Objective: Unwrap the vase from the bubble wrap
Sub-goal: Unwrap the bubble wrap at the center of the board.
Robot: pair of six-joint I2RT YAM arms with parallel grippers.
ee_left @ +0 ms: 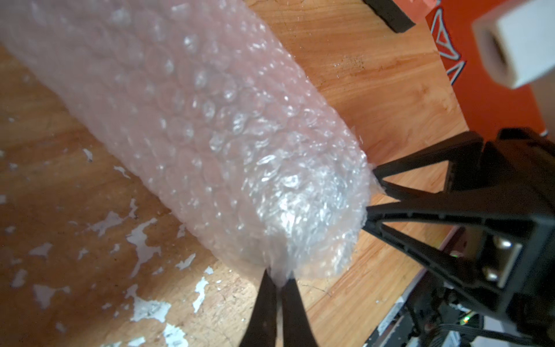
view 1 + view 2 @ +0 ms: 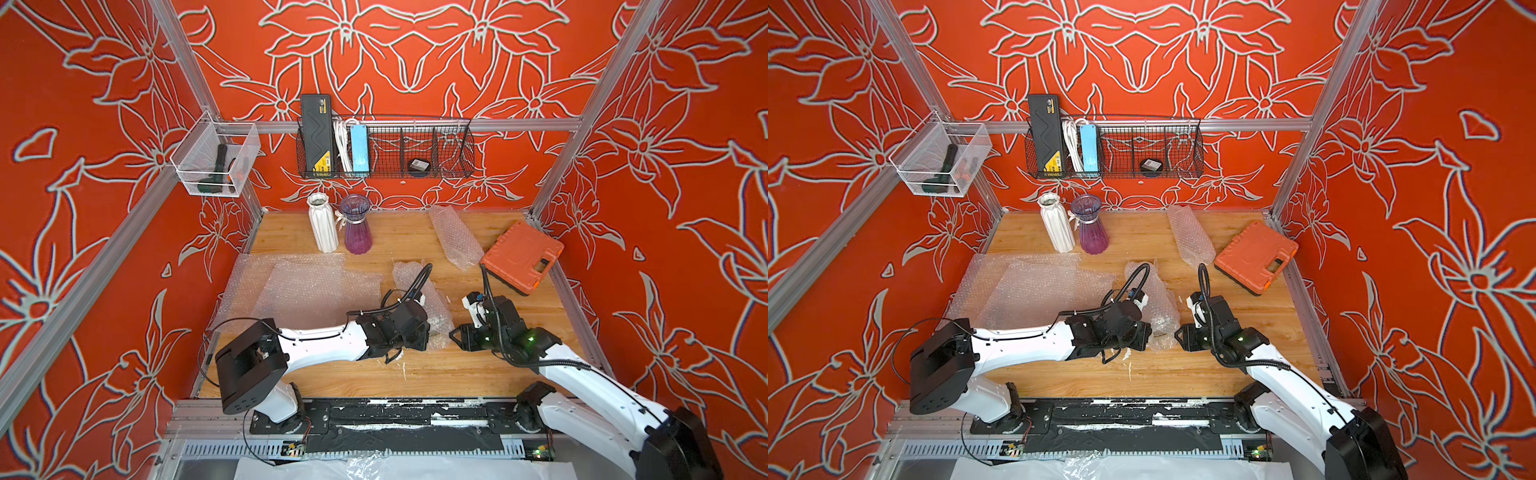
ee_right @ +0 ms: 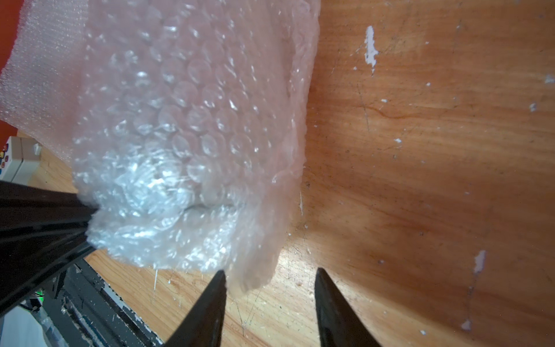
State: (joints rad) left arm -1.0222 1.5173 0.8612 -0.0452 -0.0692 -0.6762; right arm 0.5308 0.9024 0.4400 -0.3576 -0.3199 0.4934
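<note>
Bubble wrap roll (image 1: 210,135) lying on worktop (image 3: 420,150); left gripper (image 1: 279,289), fingers pinching its end edge; right gripper (image 3: 270,279), fingers standing apart at loose flap.

No legible text anywhere in sight. Yellow label (image 2: 322,163) low on black case (image 2: 316,124), standing in wire basket (image 2: 453,145) on back wall: dark print, too small to read. Small yellow mark (image 2: 1052,104) near case top in a top view: likewise unreadable. Pale label (image 2: 419,165) on small black object (image 2: 412,169) in same basket: blurred, nothing readable.
</note>
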